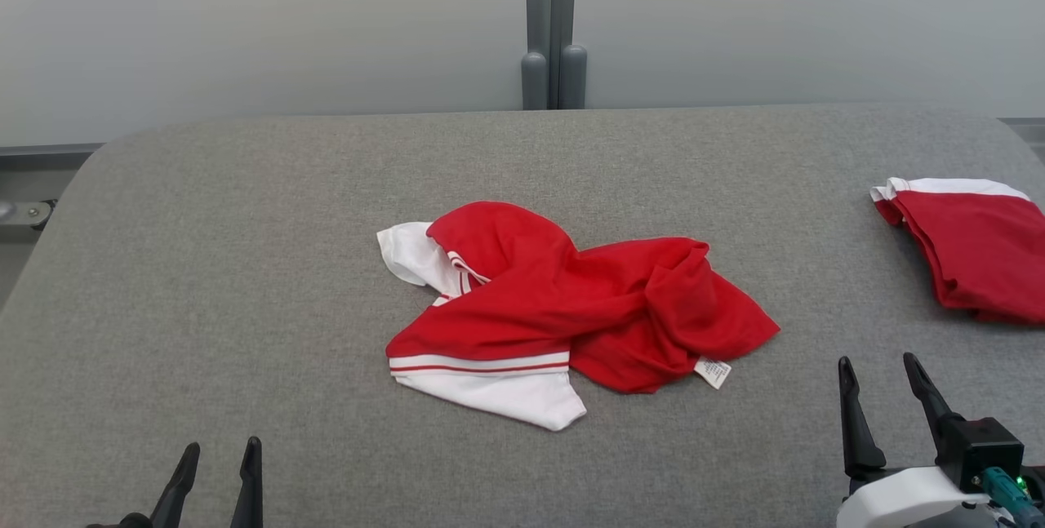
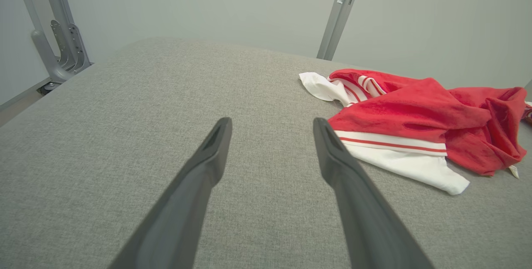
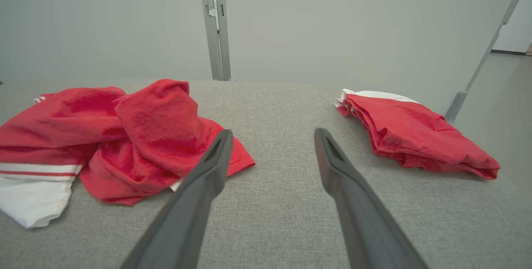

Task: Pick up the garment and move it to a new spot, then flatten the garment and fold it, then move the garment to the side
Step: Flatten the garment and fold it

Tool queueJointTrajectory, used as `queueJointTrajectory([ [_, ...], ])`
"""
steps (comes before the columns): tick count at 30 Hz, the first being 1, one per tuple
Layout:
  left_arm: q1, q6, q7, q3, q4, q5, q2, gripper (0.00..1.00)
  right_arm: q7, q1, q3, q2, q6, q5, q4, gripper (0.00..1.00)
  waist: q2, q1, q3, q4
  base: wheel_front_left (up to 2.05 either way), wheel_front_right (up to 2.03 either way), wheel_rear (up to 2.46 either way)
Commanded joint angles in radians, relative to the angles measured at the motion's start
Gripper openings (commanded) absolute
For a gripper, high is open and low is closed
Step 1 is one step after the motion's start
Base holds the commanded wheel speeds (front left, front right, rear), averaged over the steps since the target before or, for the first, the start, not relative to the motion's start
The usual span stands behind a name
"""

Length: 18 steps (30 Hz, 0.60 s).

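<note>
A crumpled red garment (image 1: 571,308) with white sleeves and striped trim lies in a heap at the middle of the grey table (image 1: 245,267). It also shows at the right of the left wrist view (image 2: 415,115) and at the left of the right wrist view (image 3: 124,136). My left gripper (image 1: 219,453) stands open near the table's front left edge, well short of the garment. Over the front right of the table my right gripper (image 1: 878,365) is open too, just right of the garment's red hem. Both hold nothing.
A second red and white garment (image 1: 971,250), folded, lies at the table's right edge, also in the right wrist view (image 3: 415,136). A grey post (image 1: 552,30) rises behind the table's far edge against a pale wall. Metal frame brackets (image 2: 62,44) stand off the table's left corner.
</note>
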<state>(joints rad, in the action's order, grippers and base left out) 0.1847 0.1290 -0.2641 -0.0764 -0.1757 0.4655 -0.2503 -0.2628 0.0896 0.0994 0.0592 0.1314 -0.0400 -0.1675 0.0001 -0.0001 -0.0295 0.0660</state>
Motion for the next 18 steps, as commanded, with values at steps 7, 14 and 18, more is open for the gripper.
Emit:
queueJointTrajectory([
  [7,-0.013,0.003,0.0,-0.006,0.019,0.008,0.004,1.0,-0.002,-0.015,-0.007,0.009,-0.002,0.007,0.01,1.0,-0.0001,0.0001,0.009,-0.01,0.0,0.0,0.0],
  [14,-0.065,0.003,0.0,-0.021,0.03,0.021,0.006,1.0,-0.002,-0.036,-0.024,0.013,-0.002,0.004,0.023,1.0,-0.0001,0.0001,0.03,-0.022,0.0,0.0,0.0],
  [18,-0.15,0.003,0.018,-0.095,-0.024,0.054,-0.014,1.0,-0.002,-0.062,-0.034,0.019,-0.002,0.0,0.042,1.0,-0.0001,0.0001,0.069,-0.03,0.0,0.0,0.0],
])
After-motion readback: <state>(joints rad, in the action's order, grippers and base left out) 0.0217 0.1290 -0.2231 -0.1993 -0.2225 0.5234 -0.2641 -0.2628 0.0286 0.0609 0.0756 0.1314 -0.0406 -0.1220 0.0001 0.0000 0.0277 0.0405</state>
